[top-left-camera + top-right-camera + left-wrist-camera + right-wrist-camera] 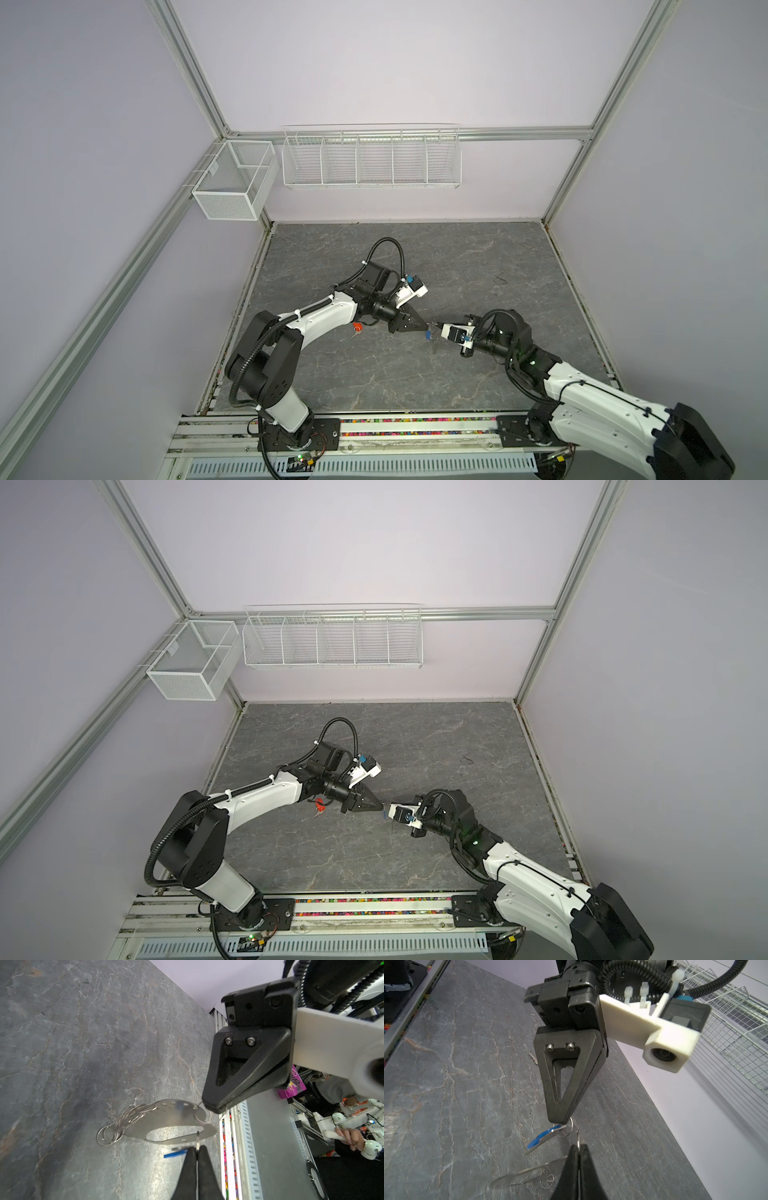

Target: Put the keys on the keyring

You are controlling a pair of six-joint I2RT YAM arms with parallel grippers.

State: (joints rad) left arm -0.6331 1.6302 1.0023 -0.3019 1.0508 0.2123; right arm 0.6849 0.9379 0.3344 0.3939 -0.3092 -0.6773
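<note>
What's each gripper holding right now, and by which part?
Left gripper pinches the blue-tagged key by its small ring; right gripper pinches the keyring by an end ring.

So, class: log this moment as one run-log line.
left jaws: shut on blue key | right jaws: shut on keyring | orange key: lying on table, apart

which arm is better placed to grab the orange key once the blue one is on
Left, probably: the orange-red key lies on the table close behind the left gripper, shut on the blue key; the right gripper is farther off, shut on the keyring.
</note>
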